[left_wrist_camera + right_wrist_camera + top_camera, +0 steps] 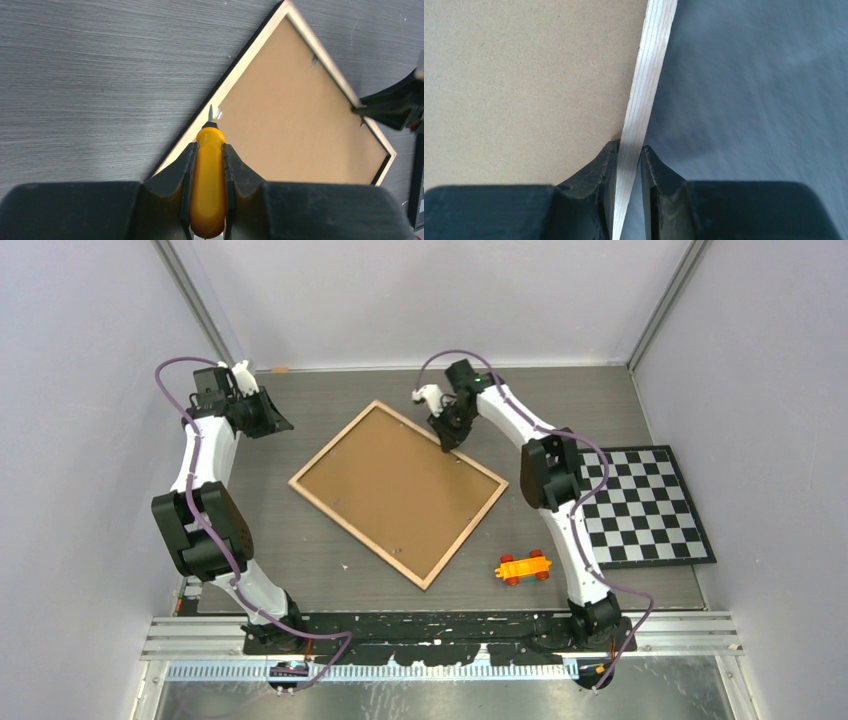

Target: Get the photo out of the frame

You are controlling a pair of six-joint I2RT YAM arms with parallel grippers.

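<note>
From above, the frame (398,490) lies back-up in the middle of the table (300,570), turned like a diamond, with its brown board ringed by the pale wooden rim. I can't see the photo; I take it to be face down under that board. The right gripper (447,440) is down on the frame's 1 o'clock edge. The left gripper (275,423) hangs off at the frame's 10 o'clock, apart from it. A checkerboard mat (650,505) sits at 3 o'clock and an orange toy car (523,567) near the frame's 4 o'clock corner, neither of them touched.

The left wrist view shows those jaws drawn in snugly on the orange-yellow handle of a small screwdriver (209,175). Its short blade points to 12 o'clock, over the frame's near rim. A little metal tab (223,114) glints just beside the tip at 2 o'clock, and another tab (314,61) sits farther along the far rim.

In the right wrist view the fingers (599,170) straddle the wooden rim (644,90), one on the board side and one on the table side. They are pinched narrow, and I can make out no gap between pad and wood.

I'd say this is the opening step: the right arm is dragging the frame round on the table while the left waits. The next move calls for finishing the turn with the right gripper and letting go of the rim, while the left stays still.
</note>
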